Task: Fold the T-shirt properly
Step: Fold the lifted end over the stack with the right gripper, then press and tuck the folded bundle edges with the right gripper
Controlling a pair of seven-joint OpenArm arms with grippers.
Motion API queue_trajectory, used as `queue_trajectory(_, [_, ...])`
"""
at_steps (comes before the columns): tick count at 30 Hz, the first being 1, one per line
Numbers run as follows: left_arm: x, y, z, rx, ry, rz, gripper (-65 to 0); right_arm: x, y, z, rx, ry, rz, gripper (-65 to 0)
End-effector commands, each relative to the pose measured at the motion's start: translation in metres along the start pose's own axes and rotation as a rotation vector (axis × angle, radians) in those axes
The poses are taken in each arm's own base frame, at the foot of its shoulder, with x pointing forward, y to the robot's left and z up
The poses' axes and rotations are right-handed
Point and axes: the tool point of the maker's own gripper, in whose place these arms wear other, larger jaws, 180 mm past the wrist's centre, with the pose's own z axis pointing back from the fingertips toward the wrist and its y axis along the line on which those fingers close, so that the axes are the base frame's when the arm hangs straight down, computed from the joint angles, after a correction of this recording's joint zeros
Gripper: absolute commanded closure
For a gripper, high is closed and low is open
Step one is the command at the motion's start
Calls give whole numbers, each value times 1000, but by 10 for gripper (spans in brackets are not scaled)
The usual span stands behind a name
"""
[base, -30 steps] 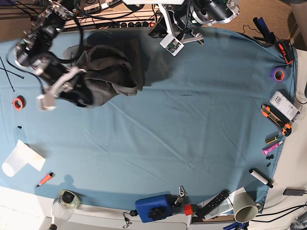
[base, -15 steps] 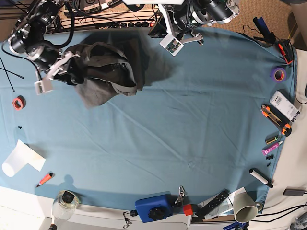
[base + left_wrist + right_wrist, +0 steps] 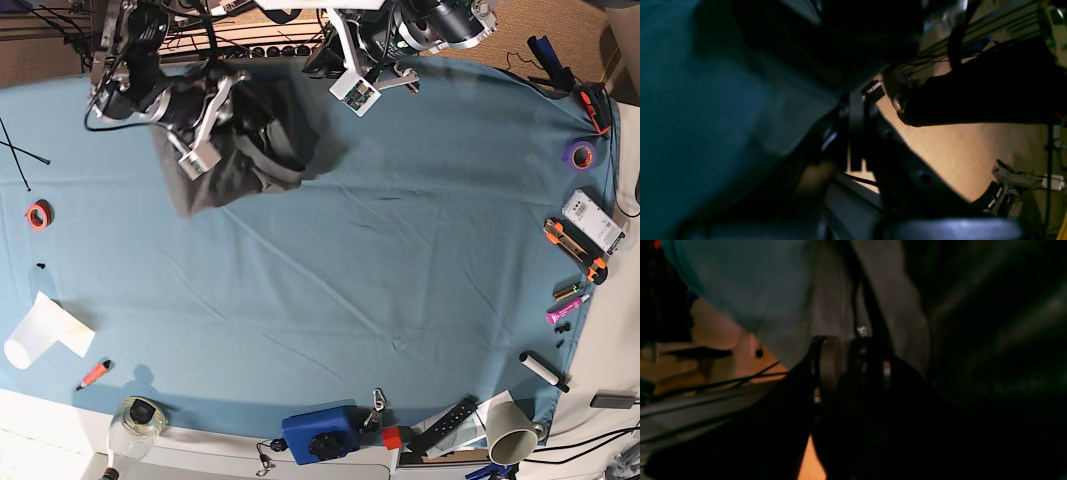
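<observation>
Base view: our right tool (image 3: 205,140) has swung right and a bit farther back from the far-left, over the T-shirt (image 3: 235,160). Shirt's a bunched heap, long axis roughly near-left to far-right; no fold formed yet. Left tool (image 3: 352,88) parked at the far edge.

Left wrist view: left tool pressed together, nothing in it.

Right wrist view: right tool's jaws part-spread with grey cloth (image 3: 840,300) between; too blurred to confirm a pinch.
</observation>
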Motion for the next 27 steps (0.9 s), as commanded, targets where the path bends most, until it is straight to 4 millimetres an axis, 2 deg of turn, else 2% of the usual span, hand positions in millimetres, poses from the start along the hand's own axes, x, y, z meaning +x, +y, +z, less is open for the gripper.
queue_trajectory(1, [4,-15,3,-59,-23,-10,0,12,7,5,20,-48,19,-157])
queue_trajectory(8, [6,-15,3,-59,-31,-10,0,37,33,20,89,-142,111,-157])
queue_trajectory(15, [6,-15,3,-59,-31,-10,0,68,73,39,221,-280,175,-157])
queue_trajectory(18, [6,-15,3,-59,-31,-10,0,73,78,45,205,-295,215,-157])
queue_trajectory(21, [6,-15,3,-59,-30,-9,0,78,65,58,121,-317,228,-157])
queue_trajectory(25, [6,-15,3,-59,-30,-9,0,80,27,86,-41,-362,187,-157])
queue_trajectory(27, [6,-15,3,-59,-31,-10,0,74,8,100,-130,-359,158,-157])
